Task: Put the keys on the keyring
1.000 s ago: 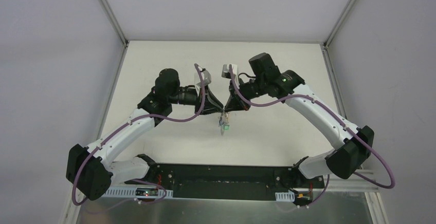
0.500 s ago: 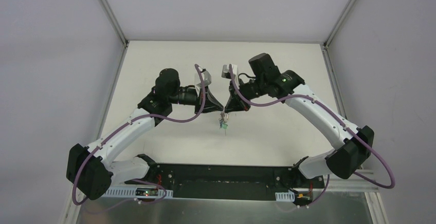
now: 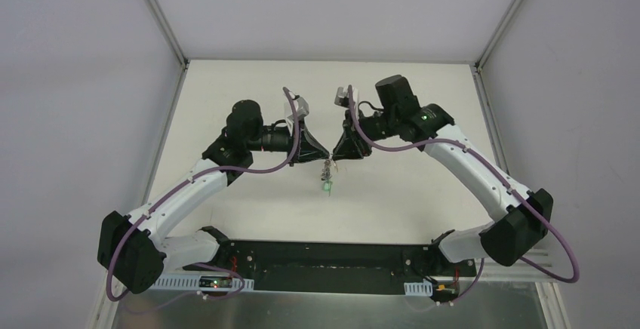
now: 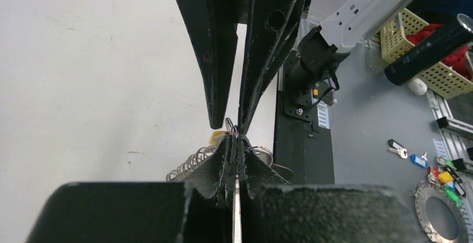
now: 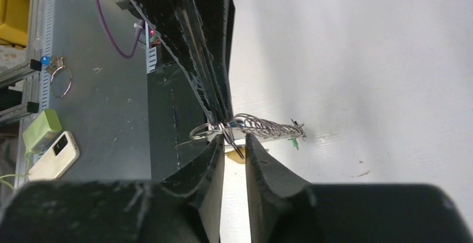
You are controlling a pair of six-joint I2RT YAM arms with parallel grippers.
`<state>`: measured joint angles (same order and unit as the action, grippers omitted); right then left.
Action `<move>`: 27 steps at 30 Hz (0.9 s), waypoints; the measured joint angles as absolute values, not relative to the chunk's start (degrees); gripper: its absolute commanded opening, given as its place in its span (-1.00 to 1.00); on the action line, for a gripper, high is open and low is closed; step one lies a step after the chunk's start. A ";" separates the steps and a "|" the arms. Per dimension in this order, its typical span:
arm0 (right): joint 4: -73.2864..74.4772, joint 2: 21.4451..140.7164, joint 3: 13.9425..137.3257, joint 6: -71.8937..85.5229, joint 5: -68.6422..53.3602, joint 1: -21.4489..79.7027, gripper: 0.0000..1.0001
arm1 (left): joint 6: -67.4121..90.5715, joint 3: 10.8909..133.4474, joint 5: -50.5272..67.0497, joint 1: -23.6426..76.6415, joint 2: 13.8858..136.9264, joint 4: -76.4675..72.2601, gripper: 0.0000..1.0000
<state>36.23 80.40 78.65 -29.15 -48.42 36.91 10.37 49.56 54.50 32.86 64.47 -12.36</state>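
Note:
Above the middle of the white table my two grippers meet tip to tip. The left gripper [image 3: 324,161] [image 4: 237,138] is shut on the keyring [image 5: 262,125], a bundle of thin silver wire loops [image 4: 192,165] hanging from its tips. Small keys dangle from it: a green one [image 5: 291,141] [image 3: 327,188] and a yellow-headed one [image 5: 234,152] [image 4: 217,137]. The right gripper [image 3: 337,158] [image 5: 235,142] is open by a narrow gap. One thin wire loop crosses that gap without being pinched.
The black base plate [image 3: 324,265] runs along the table's near edge below the hanging keys. White enclosure walls stand left, right and behind. On the grey bench beyond the table lie a phone [image 5: 53,155], a spare ring [image 5: 60,81], loose keys [image 4: 440,170] and a yellow basket [image 4: 429,59].
The left gripper has closed on the keyring. The right gripper has opened a little and shifted slightly. The key bundle has swung slightly.

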 measured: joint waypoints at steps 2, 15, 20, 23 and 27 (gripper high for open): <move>34.65 79.42 77.34 -28.12 -49.23 35.68 -0.45 | 12.01 49.56 54.37 32.51 64.47 -13.47 -1.00; 26.57 76.82 72.27 -21.98 -56.77 31.42 -0.32 | 18.11 48.88 53.89 32.14 64.47 -19.16 -1.00; 25.34 76.73 72.29 -21.34 -58.74 31.35 -0.32 | 19.35 48.36 53.89 32.14 64.47 -20.51 -1.00; 24.62 76.73 72.27 -20.71 -59.66 31.35 -0.34 | 20.47 48.01 53.89 32.14 64.47 -21.93 -1.00; 22.68 76.64 71.05 -19.92 -60.82 31.35 -0.47 | 22.13 47.70 53.87 32.14 64.47 -23.68 -1.00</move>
<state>22.68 76.64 71.05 -19.92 -60.82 31.35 22.13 47.70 53.87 32.14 64.47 -23.68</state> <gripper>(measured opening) 0.304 0.007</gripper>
